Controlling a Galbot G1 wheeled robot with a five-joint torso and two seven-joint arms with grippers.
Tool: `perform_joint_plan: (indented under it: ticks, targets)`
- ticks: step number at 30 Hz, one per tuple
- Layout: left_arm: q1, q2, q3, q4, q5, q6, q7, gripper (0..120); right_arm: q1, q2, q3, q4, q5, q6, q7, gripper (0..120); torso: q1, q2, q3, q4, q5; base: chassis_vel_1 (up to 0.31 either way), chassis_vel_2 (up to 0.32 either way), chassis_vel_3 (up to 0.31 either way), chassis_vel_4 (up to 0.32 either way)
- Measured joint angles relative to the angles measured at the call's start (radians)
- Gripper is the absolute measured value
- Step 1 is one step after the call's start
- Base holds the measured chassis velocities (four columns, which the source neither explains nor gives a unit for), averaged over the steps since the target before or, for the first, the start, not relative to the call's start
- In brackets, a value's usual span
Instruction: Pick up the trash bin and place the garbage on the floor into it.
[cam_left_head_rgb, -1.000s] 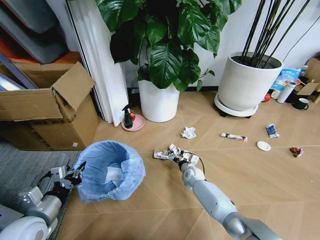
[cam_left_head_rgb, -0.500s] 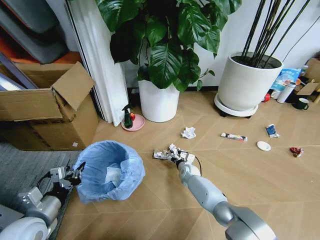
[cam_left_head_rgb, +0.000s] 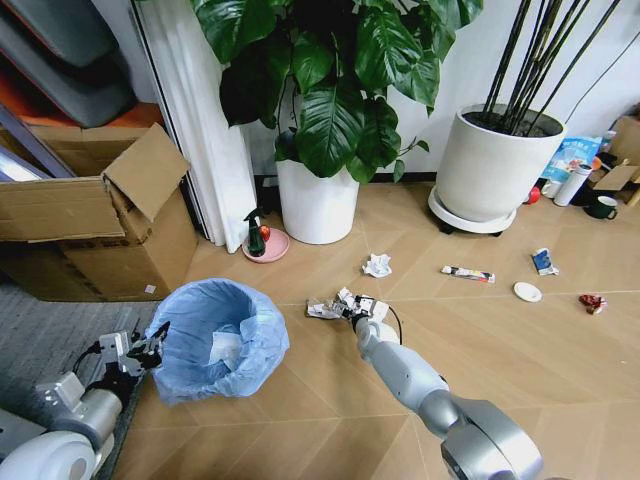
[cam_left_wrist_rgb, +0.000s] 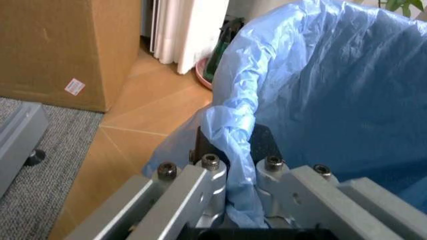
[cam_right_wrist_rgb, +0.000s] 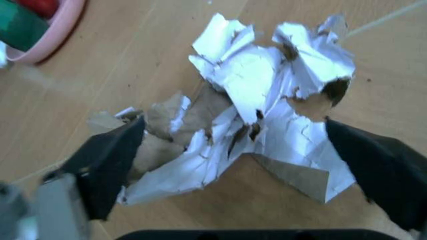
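Since a second ago the right gripper (cam_left_head_rgb: 352, 307) has reached a little farther out over the floor (cam_left_head_rgb: 520, 360), and its open fingers (cam_right_wrist_rgb: 107, 165) now straddle the crumpled paper (cam_left_head_rgb: 335, 304) lying flat there. At the near left, the left gripper (cam_left_head_rgb: 150, 350) stays clamped on the rim of the trash bin (cam_left_head_rgb: 222, 338), pinching the blue bag (cam_left_wrist_rgb: 320, 90). More garbage lies farther right: a paper wad (cam_left_head_rgb: 377, 265) and a flat tube (cam_left_head_rgb: 468, 273).

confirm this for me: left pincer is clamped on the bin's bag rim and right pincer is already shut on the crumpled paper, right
Not quite. The left pincer is clamped on the trash bin bag rim, but the right wrist view shows the right pincer open, its fingers straddling the crumpled paper.
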Motion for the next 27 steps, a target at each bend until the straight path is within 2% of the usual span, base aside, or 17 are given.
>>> perform_joint_plan:
  ticks: [1,6,9,10,17,18,20,22,24,27]
  targets:
    - [-0.004,0.001,0.002,0.003,-0.001,0.000,0.000,0,0.004,0.004,0.008,-0.011,-0.001,0.000,-0.006,88,0.000,0.000,0.000,-0.0001,0.0000,0.000,0.000,0.000,0.000]
    - [-0.009,0.003,0.006,0.007,-0.001,0.000,-0.001,0,0.015,0.015,0.028,-0.039,-0.013,-0.002,-0.017,77,0.000,0.000,0.000,0.0000,0.0001,0.000,0.000,0.000,0.000]
    - [-0.009,0.003,0.007,0.008,-0.002,0.000,-0.002,0,0.020,0.016,0.038,-0.053,-0.023,-0.004,-0.026,60,0.000,0.000,0.000,0.0000,0.0001,0.000,0.000,0.000,0.000]
    - [-0.009,0.003,0.007,0.008,-0.002,0.000,-0.002,0,0.020,0.016,0.038,-0.053,-0.023,-0.004,-0.026,60,0.000,0.000,0.000,0.0000,0.0001,0.000,0.000,0.000,0.000]
    - [-0.004,0.000,0.006,0.007,-0.001,0.000,-0.002,0,0.026,0.013,0.041,-0.057,-0.023,-0.011,-0.026,34,0.000,0.000,0.000,0.0000,0.0000,0.000,0.000,0.000,0.000]
    - [-0.004,0.000,0.006,0.007,-0.001,0.000,-0.002,0,0.026,0.013,0.041,-0.057,-0.023,-0.011,-0.026,34,0.000,0.000,0.000,0.0000,0.0000,0.000,0.000,0.000,0.000]
    - [-0.003,-0.001,0.005,0.005,-0.001,0.000,-0.002,0,0.026,0.011,0.042,-0.058,-0.023,-0.015,-0.026,22,0.000,0.000,0.000,0.0000,0.0000,0.000,0.000,0.000,0.000]
    - [-0.002,-0.001,0.005,0.004,0.000,0.000,-0.002,0,0.026,0.011,0.042,-0.059,-0.023,-0.016,-0.026,19,0.000,0.000,0.000,0.0000,0.0001,0.000,0.000,0.000,0.000]
    - [-0.001,-0.002,0.004,0.003,0.000,0.000,-0.002,0,0.025,0.010,0.043,-0.060,-0.023,-0.018,-0.026,7,0.000,0.000,0.000,0.0000,0.0001,0.000,0.000,0.000,0.000]
    - [0.000,-0.003,0.003,0.001,0.000,0.000,-0.002,0,0.023,0.010,0.044,-0.062,-0.023,-0.019,-0.027,0,0.000,0.000,0.000,0.0000,0.0001,0.000,0.000,0.000,0.000]
